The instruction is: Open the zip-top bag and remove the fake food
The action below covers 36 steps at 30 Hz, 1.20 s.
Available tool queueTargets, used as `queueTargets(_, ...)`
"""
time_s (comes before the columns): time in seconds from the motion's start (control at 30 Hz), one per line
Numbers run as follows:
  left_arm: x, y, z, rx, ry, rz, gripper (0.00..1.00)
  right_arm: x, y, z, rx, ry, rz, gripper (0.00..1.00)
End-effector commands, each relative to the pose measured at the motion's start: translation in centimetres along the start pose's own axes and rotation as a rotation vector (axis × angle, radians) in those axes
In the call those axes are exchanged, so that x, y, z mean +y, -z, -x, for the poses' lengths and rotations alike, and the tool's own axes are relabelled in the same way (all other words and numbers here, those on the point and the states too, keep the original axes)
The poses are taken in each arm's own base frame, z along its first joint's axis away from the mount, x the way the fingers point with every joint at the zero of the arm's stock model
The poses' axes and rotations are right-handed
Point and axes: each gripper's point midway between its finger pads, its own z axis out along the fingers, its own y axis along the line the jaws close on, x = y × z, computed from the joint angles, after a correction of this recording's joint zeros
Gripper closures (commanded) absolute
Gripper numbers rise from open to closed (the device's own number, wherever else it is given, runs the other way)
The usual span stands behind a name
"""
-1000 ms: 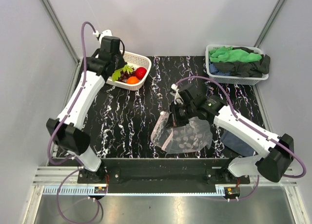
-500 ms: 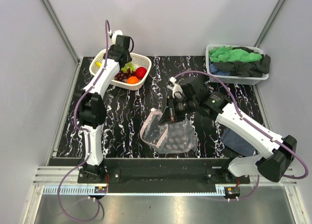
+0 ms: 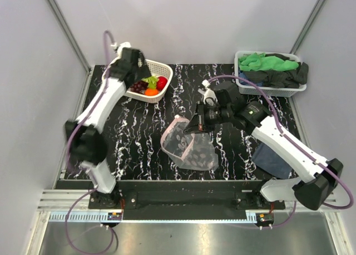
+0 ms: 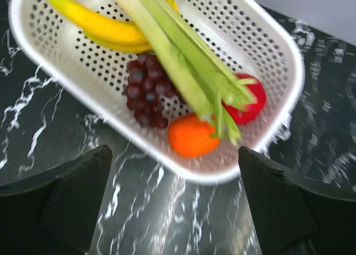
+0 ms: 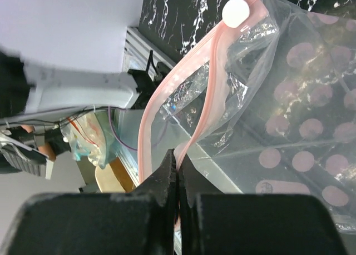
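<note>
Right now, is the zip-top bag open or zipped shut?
Open: on the zip-top bag, the pink strip sides gape apart, one pinched in the right gripper.

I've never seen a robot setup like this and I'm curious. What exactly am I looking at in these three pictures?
Two robot arms are bolted to a black marbled table. The overhead view shows both; the others come from wrist cameras. The left tool hovers open over a white basket of fake food. The right tool is pinched shut on the zip-top bag at its pink strip. A second basket holds cloths.
</note>
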Motion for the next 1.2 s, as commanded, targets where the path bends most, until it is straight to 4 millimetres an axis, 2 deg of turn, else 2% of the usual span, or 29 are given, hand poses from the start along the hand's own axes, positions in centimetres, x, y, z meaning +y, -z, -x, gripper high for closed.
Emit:
queueTargets(0.0, 0.7, 9.4, -1.1, 0.013, 0.081, -0.190, 0.01, 2.7, -0.1, 2.4, -0.041, 0.016, 0.134, 1.00)
queueTargets(0.03, 0.8, 13.1, -1.1, 0.006, 0.097, -0.281, 0.01, 3.3, -0.5, 3.0, -0.051, 0.037, 0.177, 1.00)
queueTargets(0.07, 2.1, 13.0, -5.0, 0.089, 0.078, -0.278, 0.01, 3.9, -0.4, 3.0, -0.029, 0.031, 0.220, 1.00)
queueTargets(0.1, 2.6, 14.5, -6.0, 0.103, 0.079, -0.309, 0.01, 4.3, -0.4, 3.2, -0.023, 0.030, 0.250, 1.00)
queueTargets(0.13, 3.0, 17.3, -6.6, 0.096, 0.097, -0.379, 0.01, 5.1, -0.8, 3.9, -0.030, 0.035, 0.300, 1.00)
queueTargets(0.17, 3.4, 18.6, -7.6, 0.107, 0.109, -0.417, 0.01, 5.9, -0.8, 3.7, 0.007, 0.043, 0.356, 1.00)
queueTargets(0.2, 4.2, 18.7, -10.2, 0.158, 0.131, -0.421, 0.01, 6.3, -1.1, 3.9, 0.017, 0.046, 0.384, 1.00)
queueTargets(0.23, 4.1, 21.3, -10.2, 0.132, 0.162, -0.499, 0.01, 6.2, -2.1, 4.8, 0.022, 0.032, 0.389, 1.00)
queueTargets(0.27, 4.5, 21.3, -12.0, 0.165, 0.182, -0.507, 0.01, 6.0, -2.6, 5.3, 0.018, 0.019, 0.379, 1.00)
queueTargets(0.3, 4.0, 22.4, -12.5, 0.198, 0.227, -0.556, 0.01, 5.5, -3.4, 6.0, 0.018, -0.008, 0.365, 1.00)
queueTargets(0.33, 4.0, 23.9, -12.5, 0.189, 0.248, -0.604, 0.01, 5.2, -3.7, 6.5, 0.013, -0.034, 0.356, 1.00)
queueTargets(0.47, 3.9, 26.7, -13.3, 0.210, 0.267, -0.694, 0.01, 5.3, -3.6, 8.4, -0.050, -0.019, 0.385, 0.96)
queueTargets(0.5, 4.0, 27.2, -13.1, 0.197, 0.265, -0.702, 0.01, 4.6, -3.4, 9.0, -0.070, -0.024, 0.372, 0.92)
queueTargets(0.57, 4.5, 27.8, -13.2, 0.196, 0.258, -0.697, 0.01, 3.2, -3.2, 9.7, -0.090, -0.042, 0.346, 0.92)
queueTargets(0.6, 4.6, 28.1, -13.2, 0.198, 0.256, -0.696, 0.01, 1.4, -3.2, 9.6, -0.087, -0.088, 0.305, 0.92)
queueTargets(0.67, 4.5, 28.6, -13.3, 0.217, 0.254, -0.708, 0.01, -2.0, -2.3, 11.0, -0.149, -0.113, 0.217, 0.93)
queueTargets(0.7, 4.3, 28.8, -13.5, 0.234, 0.251, -0.719, 0.01, -3.2, -1.8, 10.5, -0.139, -0.134, 0.157, 0.93)
queueTargets(0.77, 4.3, 29.2, -13.5, 0.243, 0.243, -0.721, 0.01, -5.5, -1.4, 11.0, -0.165, -0.053, 0.047, 0.91)
queueTargets(0.8, 4.2, 29.1, -13.6, 0.255, 0.237, -0.725, 0.01, -6.3, -1.1, 10.5, -0.139, -0.058, -0.011, 0.86)
queueTargets(0.83, 4.2, 29.3, -13.6, 0.257, 0.231, -0.731, 0.01, -7.5, -1.0, 10.9, -0.157, -0.005, -0.081, 0.80)
queueTargets(0.87, 4.2, 29.3, -13.5, 0.256, 0.224, -0.732, 0.01, -7.8, -0.6, 11.4, -0.171, 0.013, -0.120, 0.70)
queueTargets(0.9, 4.1, 29.2, -13.6, 0.263, 0.221, -0.733, 0.01, -9.0, -0.4, 10.8, -0.146, 0.019, -0.182, 0.45)
queueTargets(0.93, 4.0, 29.2, -13.7, 0.274, 0.217, -0.734, 0.01, -10.1, 0.0, 11.2, -0.166, 0.020, -0.259, 0.29)
queueTargets(0.97, 3.8, 29.4, -14.0, 0.296, 0.220, -0.749, 0.01, -10.8, 0.6, 10.9, -0.143, 0.004, -0.325, 0.18)
queueTargets(1.0, 3.6, 29.3, -14.3, 0.320, 0.221, -0.754, 0.01, -11.5, 1.1, 10.9, -0.142, 0.013, -0.374, 0.01)
queueTargets(1.03, 3.5, 29.4, -14.6, 0.339, 0.229, -0.759, 0.01, -12.4, 2.2, 11.8, -0.185, 0.024, -0.463, 0.00)
queueTargets(1.07, 3.4, 29.2, -15.0, 0.356, 0.225, -0.763, 0.01, -13.6, 3.2, 11.1, -0.167, 0.005, -0.550, 0.00)
queueTargets(1.1, 3.4, 29.1, -15.2, 0.362, 0.223, -0.763, 0.01, -14.9, 4.6, 11.5, -0.201, 0.017, -0.654, 0.00)
queueTargets(1.17, 3.5, 28.9, -15.5, 0.371, 0.220, -0.756, 0.01, -15.5, 6.9, 11.2, -0.211, 0.038, -0.751, 0.00)
